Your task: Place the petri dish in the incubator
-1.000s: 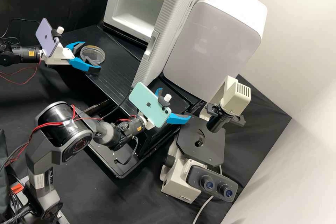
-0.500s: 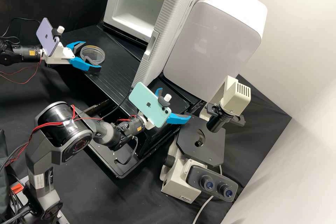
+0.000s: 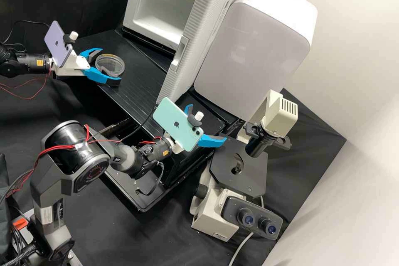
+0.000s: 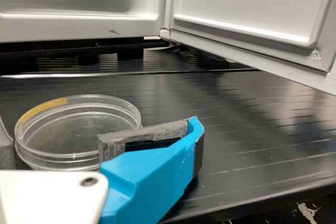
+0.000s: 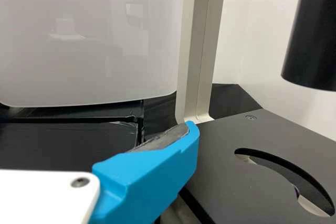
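A clear petri dish (image 3: 110,65) with a yellow tape strip on its rim rests on the black ribbed shelf (image 3: 141,87), in front of the white incubator (image 3: 160,6), whose door (image 3: 195,33) stands swung wide. My left gripper (image 3: 109,65) is open, one blue finger on each side of the dish. In the left wrist view the dish (image 4: 73,129) lies just beside a padded finger (image 4: 157,161). My right gripper (image 3: 215,140) is open and holds nothing. It hovers at the edge of the microscope stage (image 5: 252,156), and its blue finger (image 5: 157,169) is in view there.
A large white box (image 3: 257,45) stands to the right of the incubator door. A microscope (image 3: 243,174) with a black stage and a white camera head (image 3: 280,112) occupies the bench's right front. Red cables trail at the left.
My left gripper has crept slightly forward along the shelf around the dish. The right arm has kept still.
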`<act>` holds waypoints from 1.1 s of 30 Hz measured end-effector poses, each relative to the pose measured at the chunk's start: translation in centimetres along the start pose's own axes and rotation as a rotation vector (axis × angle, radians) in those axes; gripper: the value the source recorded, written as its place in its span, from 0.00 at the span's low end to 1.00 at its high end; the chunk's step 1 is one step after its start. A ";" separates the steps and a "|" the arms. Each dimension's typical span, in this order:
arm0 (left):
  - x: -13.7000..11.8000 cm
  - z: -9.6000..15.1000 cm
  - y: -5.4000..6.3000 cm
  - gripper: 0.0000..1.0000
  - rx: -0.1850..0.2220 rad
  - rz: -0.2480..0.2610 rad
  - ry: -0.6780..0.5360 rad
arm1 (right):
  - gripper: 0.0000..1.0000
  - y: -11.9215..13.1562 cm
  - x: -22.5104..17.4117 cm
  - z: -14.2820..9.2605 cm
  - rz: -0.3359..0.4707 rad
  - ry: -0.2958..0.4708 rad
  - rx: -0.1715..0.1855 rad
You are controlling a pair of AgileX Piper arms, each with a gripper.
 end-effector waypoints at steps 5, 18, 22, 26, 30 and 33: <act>0.1 0.0 -0.1 1.00 0.005 0.010 -0.003 | 1.00 0.0 0.0 0.0 0.000 0.000 0.000; 0.1 0.0 -0.6 0.00 0.028 0.015 -0.012 | 1.00 0.0 0.0 0.0 0.000 0.000 0.000; 0.1 0.0 -0.6 0.00 0.034 0.019 -0.006 | 1.00 0.0 0.0 0.0 0.000 0.000 0.000; 0.0 -0.1 -0.7 0.00 0.034 0.019 0.001 | 1.00 0.0 0.0 0.0 0.000 0.000 0.000; -0.1 -0.2 -0.8 0.00 0.038 0.015 0.007 | 1.00 0.0 0.0 0.0 0.000 0.000 0.000; -0.1 -0.2 -0.8 0.00 0.036 0.016 0.009 | 1.00 0.0 0.0 0.0 0.000 0.000 0.000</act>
